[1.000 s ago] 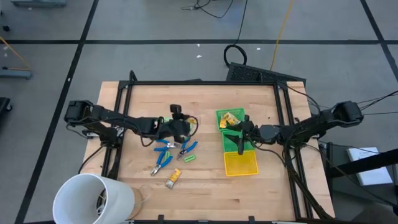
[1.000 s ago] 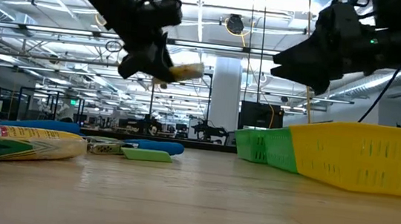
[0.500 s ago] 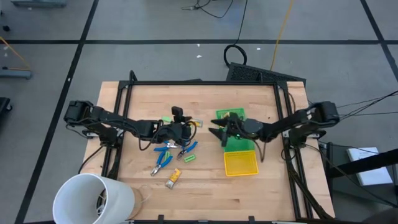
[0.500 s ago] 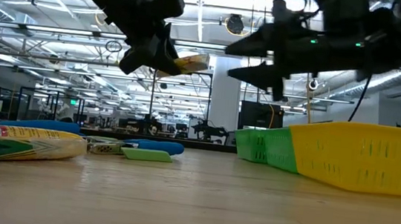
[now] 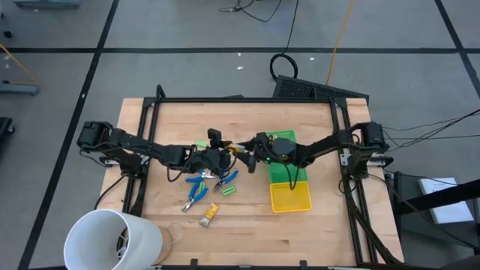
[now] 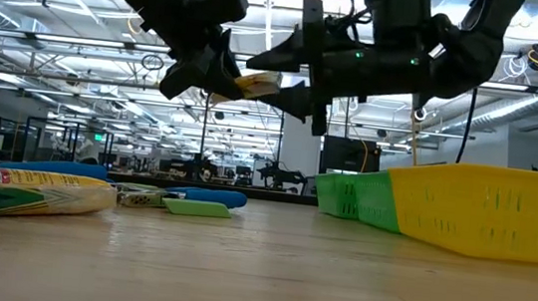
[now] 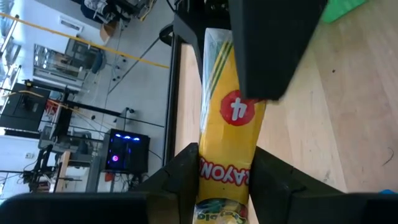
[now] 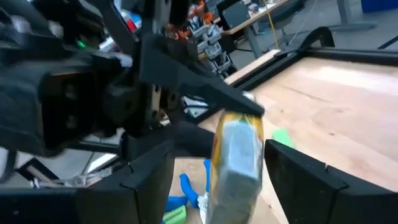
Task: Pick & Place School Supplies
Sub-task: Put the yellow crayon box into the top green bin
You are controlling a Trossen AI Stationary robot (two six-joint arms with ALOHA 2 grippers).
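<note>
The crayon pack point(image 7: 230, 149) is partly covered by a dark finger and cut by the lower picture edge. The white cup point(image 5: 112, 238) is cut by the picture's bottom edge.

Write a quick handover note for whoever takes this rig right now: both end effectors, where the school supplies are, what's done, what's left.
Left end effector: shut on a yellow crayon pack, held above mid-table.
Right end effector: open, its fingers either side of the pack's free end; not yet closed.
On the table: blue pliers, green pieces, one more yellow pack.
Done: little that shows; the green bin is mostly hidden by the right arm.
Left: finish the handoff, bin the pack, then clear the rest.
</note>
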